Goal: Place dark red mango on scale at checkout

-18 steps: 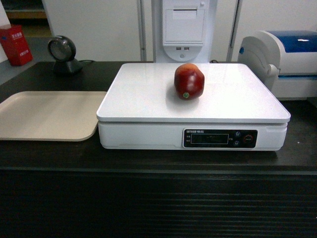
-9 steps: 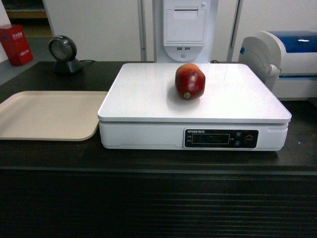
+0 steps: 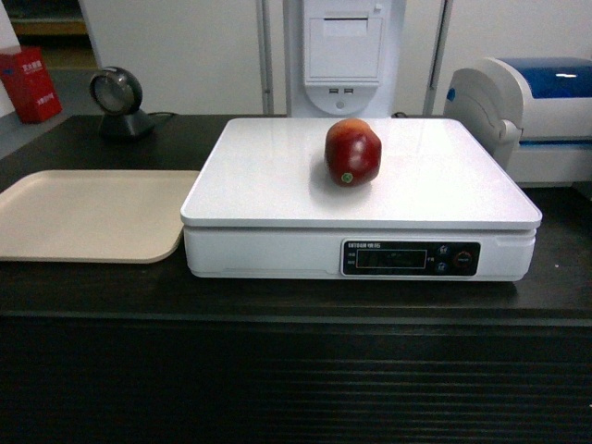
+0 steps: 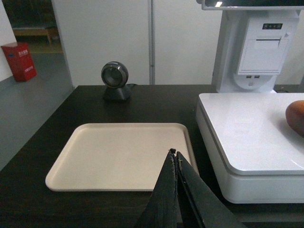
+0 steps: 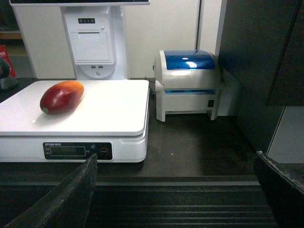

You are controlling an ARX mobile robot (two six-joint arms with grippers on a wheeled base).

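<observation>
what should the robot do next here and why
Probably nothing more than keeping both arms back: the dark red mango already lies on the scale, free of any grip. The left fingers are shut and empty; the right fingers are spread wide.

Over the scale (image 3: 277, 180) the way lies open around the dark red mango (image 3: 352, 152), hemmed by the printer (image 3: 532, 116) right and receipt kiosk (image 3: 344, 55) behind

Glossy-skinned mango (image 3: 352, 152) on smooth white plastic scale (image 3: 277, 185) (faintly reflective); matt dark checkout (image 3: 277, 296), ribbed front.
</observation>
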